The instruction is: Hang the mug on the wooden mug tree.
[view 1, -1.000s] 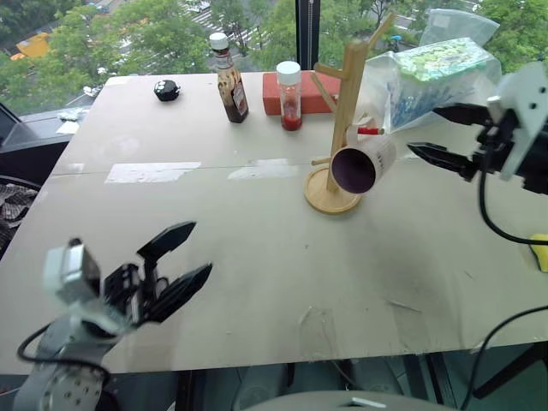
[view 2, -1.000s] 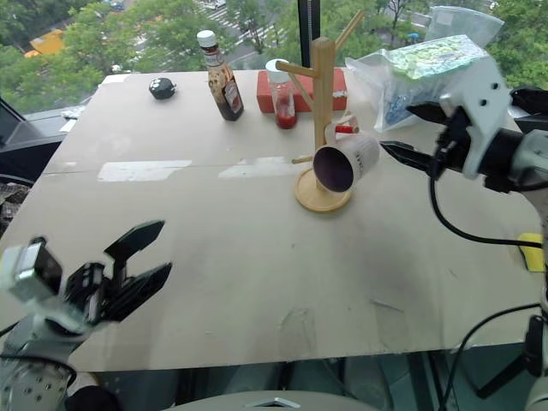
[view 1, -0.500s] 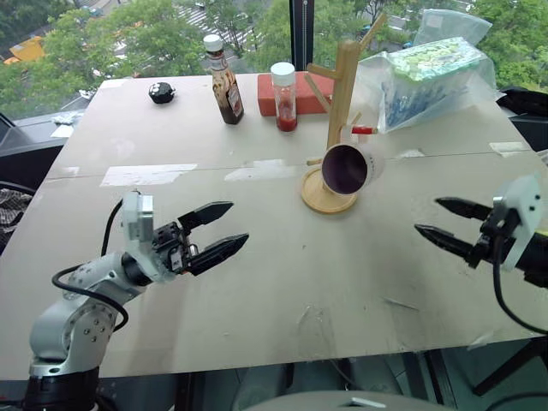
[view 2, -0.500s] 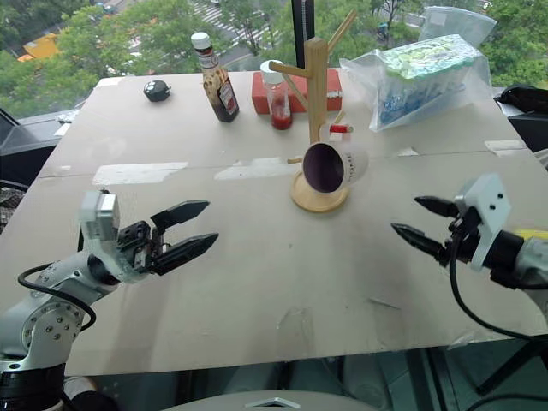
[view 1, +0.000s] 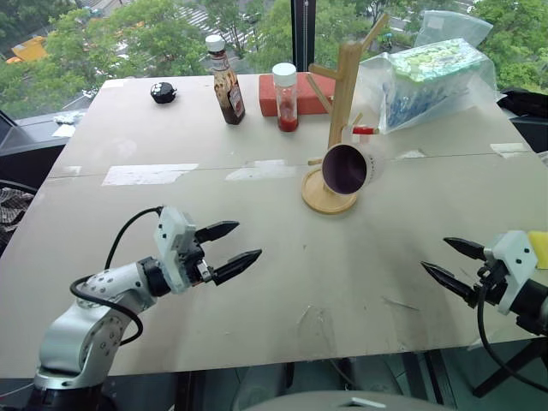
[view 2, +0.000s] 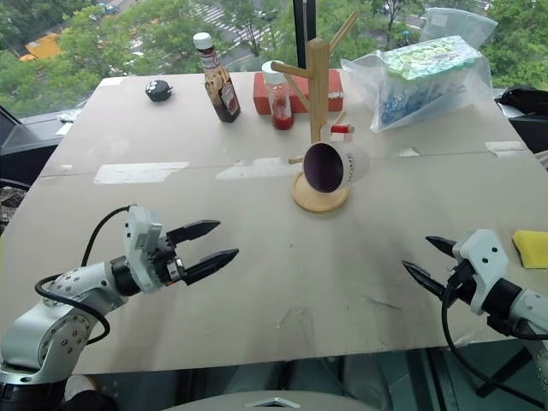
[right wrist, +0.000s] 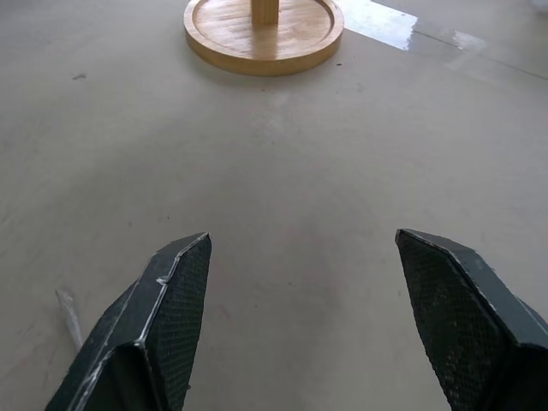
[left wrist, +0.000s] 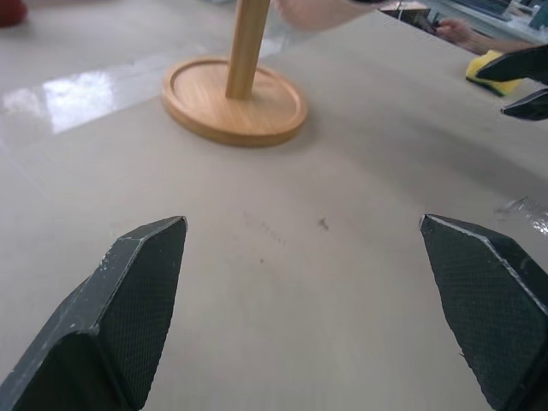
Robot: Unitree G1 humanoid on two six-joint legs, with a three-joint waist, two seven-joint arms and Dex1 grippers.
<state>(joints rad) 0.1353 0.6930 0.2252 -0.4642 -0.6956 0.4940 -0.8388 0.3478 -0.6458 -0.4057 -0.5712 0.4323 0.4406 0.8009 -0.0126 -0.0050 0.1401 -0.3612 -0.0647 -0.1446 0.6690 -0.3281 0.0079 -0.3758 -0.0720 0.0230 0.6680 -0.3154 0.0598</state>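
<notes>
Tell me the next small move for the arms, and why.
Probably none beyond resting both arms: the mug already hangs on the wooden mug tree, clear of the table, and the left gripper and right gripper are open, empty and well away from it.

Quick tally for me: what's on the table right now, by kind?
Mug trees: 1, wooden mug tree
Mugs: 1, mug hanging on it
Bottles/jars: 2, sauce bottle, red-filled jar
Red blocks: 1
Plastic bags: 1
Small black objects: 1
Yellow sponges: 1
Total: 8
</notes>
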